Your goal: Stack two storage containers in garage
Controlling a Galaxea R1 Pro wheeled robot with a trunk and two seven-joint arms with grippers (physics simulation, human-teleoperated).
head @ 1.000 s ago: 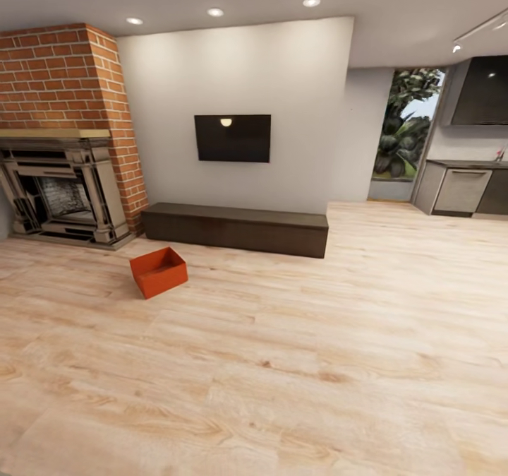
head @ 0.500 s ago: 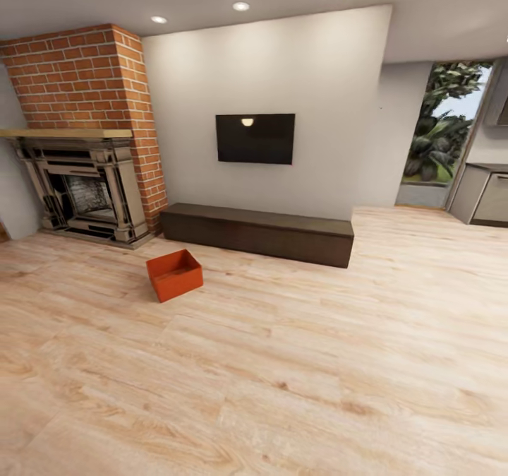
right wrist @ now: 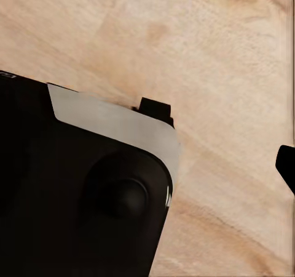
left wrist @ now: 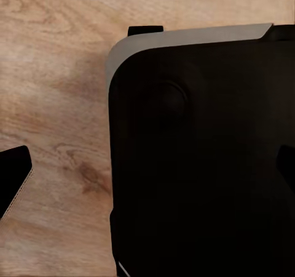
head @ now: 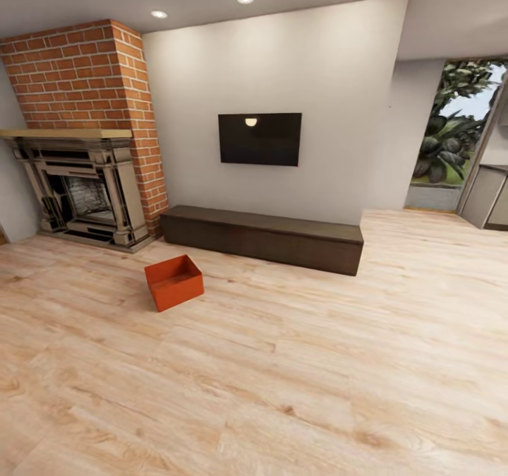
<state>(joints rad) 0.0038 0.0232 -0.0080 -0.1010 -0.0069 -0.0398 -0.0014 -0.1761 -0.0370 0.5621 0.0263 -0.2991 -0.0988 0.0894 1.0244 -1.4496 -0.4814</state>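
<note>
One of the storage containers point(head: 174, 282), a red-orange open-top bin, sits on the living room's light wood-plank floor point(head: 296, 363), in front of the brick fireplace point(head: 85, 193) and the near end of a low dark bench point(head: 264, 238). It looks empty and stands some way ahead of me, to the left. In the left wrist view my left gripper point(left wrist: 147, 172) hangs over my black base point(left wrist: 203, 160), with dark fingertips point(left wrist: 12, 181) at both picture edges, wide apart and holding nothing. My right gripper point(right wrist: 147, 172) shows one fingertip point(right wrist: 287, 166) at the far edge, nothing in it.
A wall-mounted TV point(head: 259, 139) hangs above the bench. A tall window with plants point(head: 455, 137) and a grey kitchen cabinet point(head: 494, 197) stand at the far right. Broad wood floor lies between me and the bin.
The whole head view has swung left and drawn a little nearer: the kitchen slid out at the right. The bin itself has not moved on the floor.
</note>
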